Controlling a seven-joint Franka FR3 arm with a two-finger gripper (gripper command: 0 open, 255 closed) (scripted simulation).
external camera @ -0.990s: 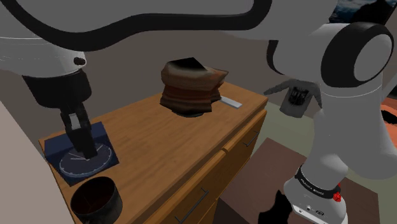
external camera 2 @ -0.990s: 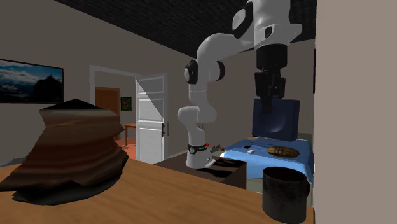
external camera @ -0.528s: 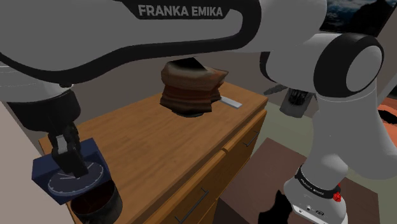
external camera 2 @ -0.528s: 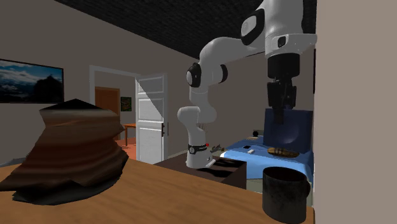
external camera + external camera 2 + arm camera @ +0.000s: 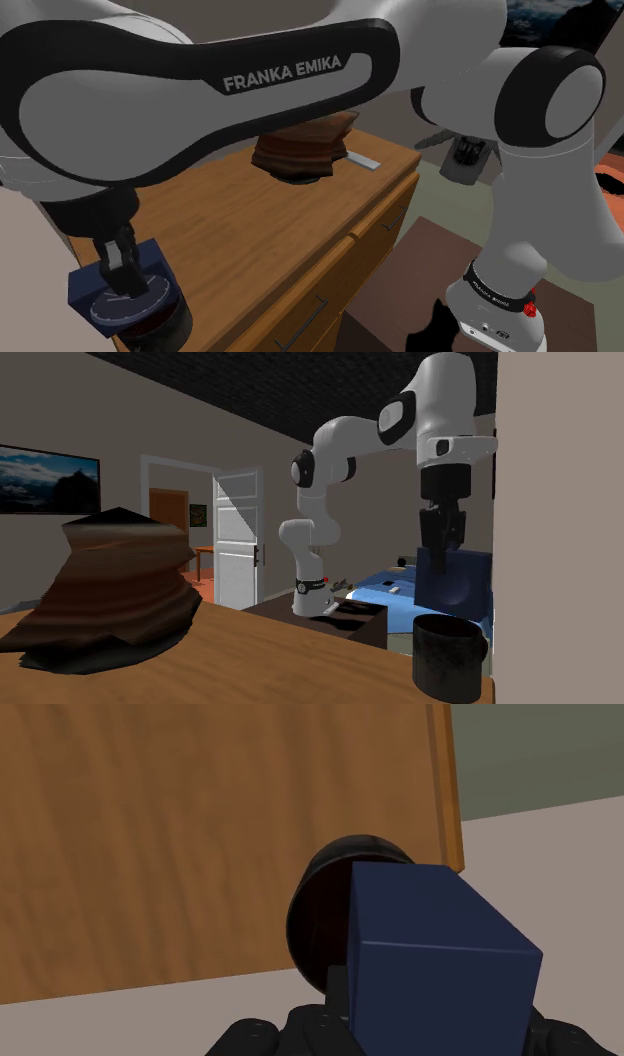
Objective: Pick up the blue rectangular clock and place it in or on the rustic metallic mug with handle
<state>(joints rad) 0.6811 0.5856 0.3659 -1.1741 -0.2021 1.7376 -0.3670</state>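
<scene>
My gripper (image 5: 121,283) is shut on a dark blue box-shaped clock (image 5: 128,293) with a round dial on its face. It holds the clock just above a dark, almost black mug (image 5: 165,323) at the near corner of the wooden dresser top (image 5: 250,225). In the second exterior view the gripper (image 5: 439,555) points straight down, and the clock (image 5: 457,582) hangs over the mug (image 5: 450,656), its lower edge at the rim. In the wrist view the clock (image 5: 435,959) covers half of the mug (image 5: 322,909) below it. The mug's handle is hidden.
A brown striped, lumpy object (image 5: 300,152) stands at the far end of the dresser, with a small grey flat piece (image 5: 365,161) beside it. A pale wall (image 5: 560,527) rises close beside the mug. The dresser's edge (image 5: 447,794) drops to the floor near the mug.
The arm has carried the clock towards the shoulder view's lower left and downwards. It went from beside the mug to directly over it, and the grip has stayed shut.
</scene>
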